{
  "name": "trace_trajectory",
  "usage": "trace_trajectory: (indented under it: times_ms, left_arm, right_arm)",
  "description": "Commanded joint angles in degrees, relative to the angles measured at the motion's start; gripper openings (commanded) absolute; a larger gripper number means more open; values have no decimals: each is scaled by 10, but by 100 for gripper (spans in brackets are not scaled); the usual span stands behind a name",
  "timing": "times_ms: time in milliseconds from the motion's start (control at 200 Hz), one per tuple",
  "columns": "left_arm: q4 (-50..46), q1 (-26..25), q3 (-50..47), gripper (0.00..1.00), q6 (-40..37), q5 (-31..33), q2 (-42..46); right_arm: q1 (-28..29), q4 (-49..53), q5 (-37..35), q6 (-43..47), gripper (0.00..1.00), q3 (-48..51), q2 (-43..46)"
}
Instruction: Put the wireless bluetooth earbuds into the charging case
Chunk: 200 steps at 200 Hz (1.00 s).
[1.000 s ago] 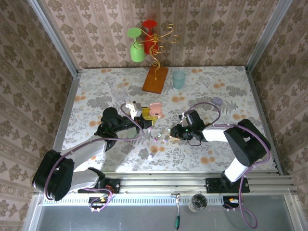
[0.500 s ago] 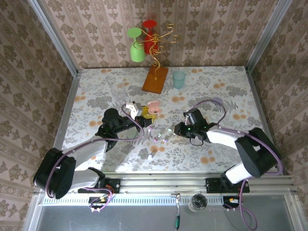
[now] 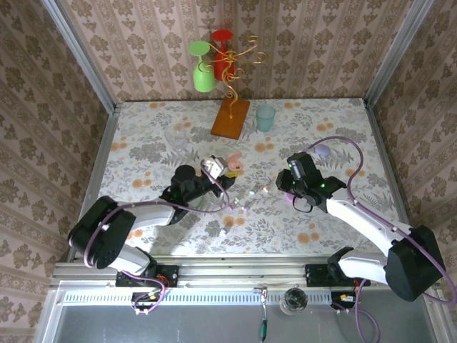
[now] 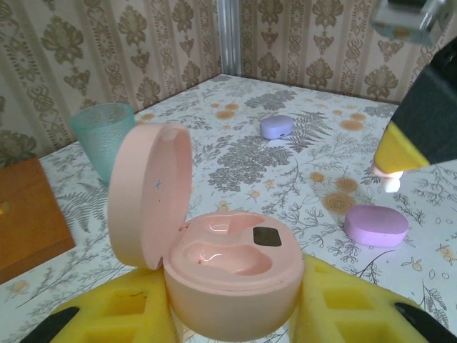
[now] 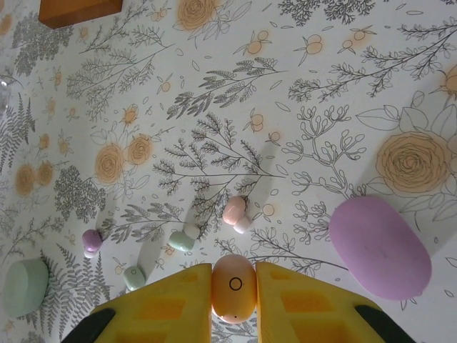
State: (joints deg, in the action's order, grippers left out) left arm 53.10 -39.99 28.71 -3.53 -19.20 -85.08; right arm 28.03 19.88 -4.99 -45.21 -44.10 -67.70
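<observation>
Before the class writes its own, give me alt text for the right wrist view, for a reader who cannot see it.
The right gripper is shut on a pink earbud over a floral table. Beyond it lie a closed purple case at right, a pale green case at left, and loose buds: one pink, two green, one purple.

Robot test booth dressed as a home, damask wallpaper panels (image 3: pixel 143 43) in aluminium frame posts (image 3: pixel 78 50), floral tablecloth (image 3: pixel 143 136), left arm (image 3: pixel 143 213) and right arm (image 3: pixel 364 216) on a metal rail (image 3: pixel 243 270) at the near edge
</observation>
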Motion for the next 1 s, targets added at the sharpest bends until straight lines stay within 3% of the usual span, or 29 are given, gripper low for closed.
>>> trace_trajectory:
  times_ms: [0,345,995]
  left_arm:
    - [50,-22,28,30,-27,20,-28]
    - [104,-56,49,29,-37,18,-99]
    - [107,-81,66,29,-34,9,-112]
  right_arm:
    - [7,27,-9,-3,23,-18,19]
    - [36,6,36,10,23,-83,17]
    - [60,-54,117,43,22,-135,-76]
